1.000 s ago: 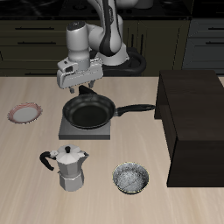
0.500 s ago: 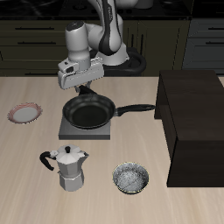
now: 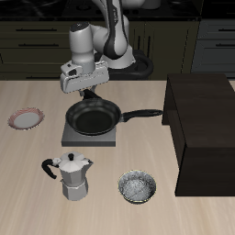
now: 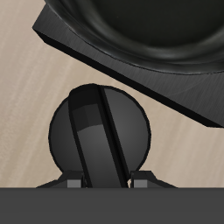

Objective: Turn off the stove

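Note:
The stove (image 3: 72, 138) is a flat grey square plate near the table's middle, and a black frying pan (image 3: 92, 117) sits on it. My gripper (image 3: 87, 95) hangs down at the stove's back edge. In the wrist view the round black stove knob (image 4: 101, 136) with its raised bar sits just off the stove's dark edge (image 4: 166, 92). My gripper (image 4: 107, 184) has a finger against each side of the bar. The bar stands tilted relative to the stove's edge. The pan (image 4: 140, 26) fills the area beyond.
A large dark brown box (image 3: 204, 128) stands beside the stove, with the pan's handle (image 3: 142, 116) pointing at it. A moka pot (image 3: 73, 176) and a metal bowl (image 3: 138, 187) stand nearer the front edge. A pink-rimmed plate (image 3: 26, 118) lies at the table's side.
The gripper has shifted slightly at the stove's back edge over the first half second, then held still. The pan and other things have not moved.

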Motion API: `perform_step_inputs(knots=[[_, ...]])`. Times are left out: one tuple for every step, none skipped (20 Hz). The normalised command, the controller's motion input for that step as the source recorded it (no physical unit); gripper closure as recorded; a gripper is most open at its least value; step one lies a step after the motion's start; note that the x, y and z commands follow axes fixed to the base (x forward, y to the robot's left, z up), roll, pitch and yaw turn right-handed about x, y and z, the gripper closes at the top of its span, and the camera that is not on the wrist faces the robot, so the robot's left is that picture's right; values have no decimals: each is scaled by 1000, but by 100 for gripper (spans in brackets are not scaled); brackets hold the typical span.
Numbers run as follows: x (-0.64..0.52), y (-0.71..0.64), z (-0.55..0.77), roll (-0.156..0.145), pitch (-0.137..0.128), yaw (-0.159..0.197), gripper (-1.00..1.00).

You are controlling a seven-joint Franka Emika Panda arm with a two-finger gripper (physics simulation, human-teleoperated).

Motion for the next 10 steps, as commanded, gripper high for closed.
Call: perform_step_inputs(knots=[[0, 0, 0, 0, 0, 0, 100], [91, -107, -112, -51, 121, -210, 100], [90, -37, 2, -32, 37, -127, 100], [174, -57, 75, -68, 37, -250, 100], [88, -17, 26, -26, 10, -103, 100], [107, 22, -17, -9, 33, -109, 100], [65, 12, -31, -10, 15, -69, 100], [55, -4, -8, 0, 8, -84, 100], [53, 12, -22, -7, 7, -67, 100], [70, 72, 19, 7, 11, -93, 100]])
